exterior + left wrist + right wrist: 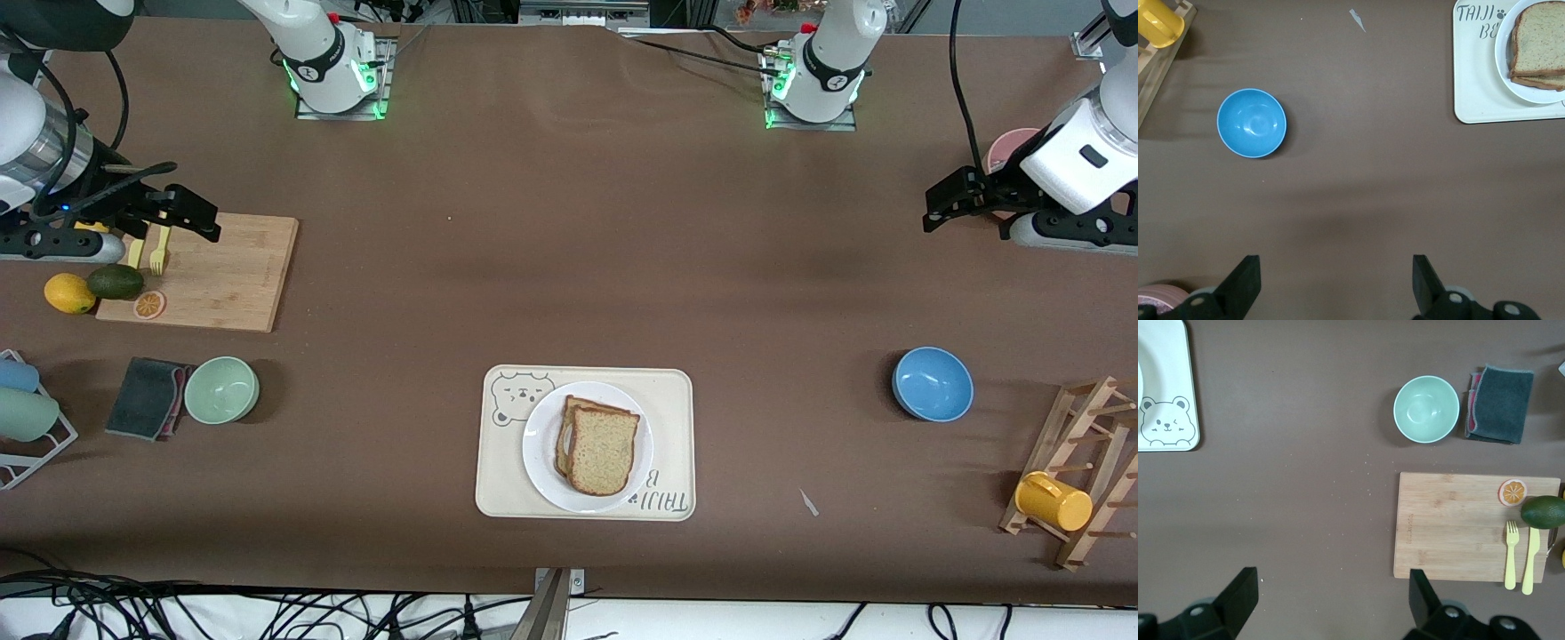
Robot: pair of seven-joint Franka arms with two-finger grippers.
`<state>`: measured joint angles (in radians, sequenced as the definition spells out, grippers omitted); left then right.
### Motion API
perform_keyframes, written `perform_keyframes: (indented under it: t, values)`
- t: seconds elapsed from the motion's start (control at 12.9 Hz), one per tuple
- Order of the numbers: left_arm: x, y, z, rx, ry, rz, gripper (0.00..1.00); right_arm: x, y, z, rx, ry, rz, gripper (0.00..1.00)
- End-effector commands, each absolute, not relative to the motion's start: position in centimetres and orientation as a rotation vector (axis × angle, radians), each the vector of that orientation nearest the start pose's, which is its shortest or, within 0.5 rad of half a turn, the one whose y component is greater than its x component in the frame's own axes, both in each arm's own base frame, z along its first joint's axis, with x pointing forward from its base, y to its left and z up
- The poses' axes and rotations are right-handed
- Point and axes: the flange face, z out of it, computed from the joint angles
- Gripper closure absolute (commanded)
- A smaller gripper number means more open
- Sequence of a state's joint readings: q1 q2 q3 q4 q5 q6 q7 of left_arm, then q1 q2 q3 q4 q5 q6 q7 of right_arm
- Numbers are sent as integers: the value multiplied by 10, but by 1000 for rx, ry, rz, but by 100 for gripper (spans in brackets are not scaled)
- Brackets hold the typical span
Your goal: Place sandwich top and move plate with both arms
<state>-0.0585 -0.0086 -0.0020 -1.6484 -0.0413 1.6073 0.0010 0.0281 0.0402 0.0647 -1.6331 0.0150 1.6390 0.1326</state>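
The sandwich top point(605, 449), a plain brown bread slice, lies on the white plate point(540, 455) over another slice whose edge peeks out. The plate stands on a cream tray point(498, 484) near the front camera. In the left wrist view the sandwich top point(1538, 37) and plate point(1503, 50) show at one corner. My left gripper point(935, 209) hangs open over bare table at the left arm's end, its jaws point(1336, 270) wide apart and empty. My right gripper point(197, 218) hangs open over the cutting board's edge, with nothing between its fingers point(1331, 583).
A blue bowl point(932, 383) and a wooden rack with a yellow mug point(1053, 500) sit toward the left arm's end, with a pink cup point(1009, 147) by the left gripper. Toward the right arm's end are a cutting board point(231, 276), a green bowl point(221, 389) and a dark cloth point(147, 397).
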Motion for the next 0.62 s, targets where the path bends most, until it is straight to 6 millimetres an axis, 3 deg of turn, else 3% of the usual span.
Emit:
perform_keyframes:
  t: [0.0, 0.54]
  values:
    - [542, -35, 597, -3177, 62, 58, 0, 567, 51, 583, -3120, 43, 49, 0]
    - [543, -32, 597, -3157, 66, 78, 0, 567, 52, 583, -3117, 39, 47, 0]
